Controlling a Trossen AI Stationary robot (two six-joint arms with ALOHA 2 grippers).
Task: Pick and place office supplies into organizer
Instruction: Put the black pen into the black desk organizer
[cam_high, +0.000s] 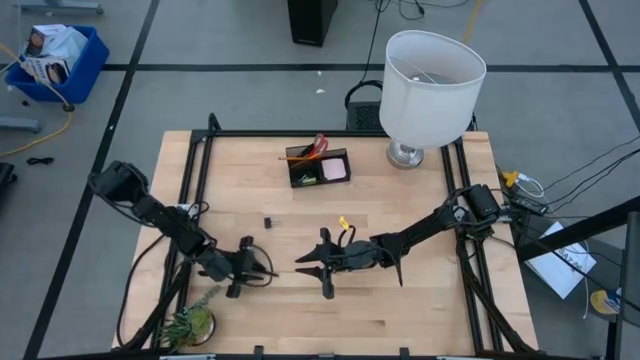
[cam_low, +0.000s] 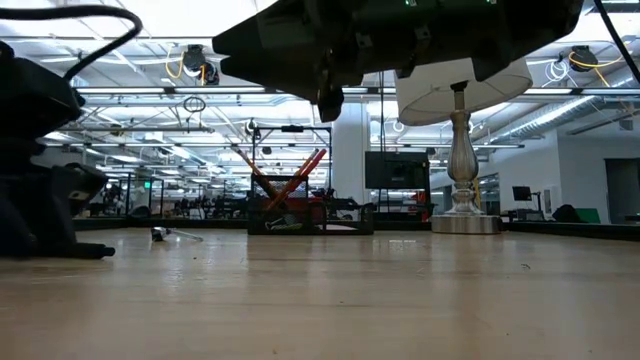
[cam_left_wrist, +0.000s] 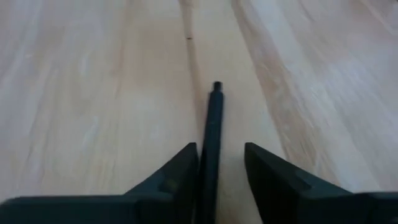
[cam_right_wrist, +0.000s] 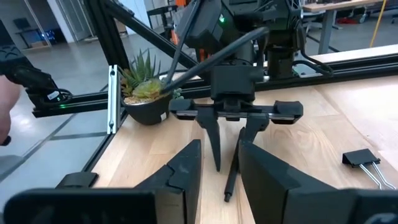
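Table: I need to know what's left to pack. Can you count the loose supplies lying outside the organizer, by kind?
Black pen, between the left hand's fingers: 1
Black binder clip: 1
Total: 2

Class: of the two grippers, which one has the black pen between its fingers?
The left gripper: the black pen lies between its fingers, while the right gripper only faces it.
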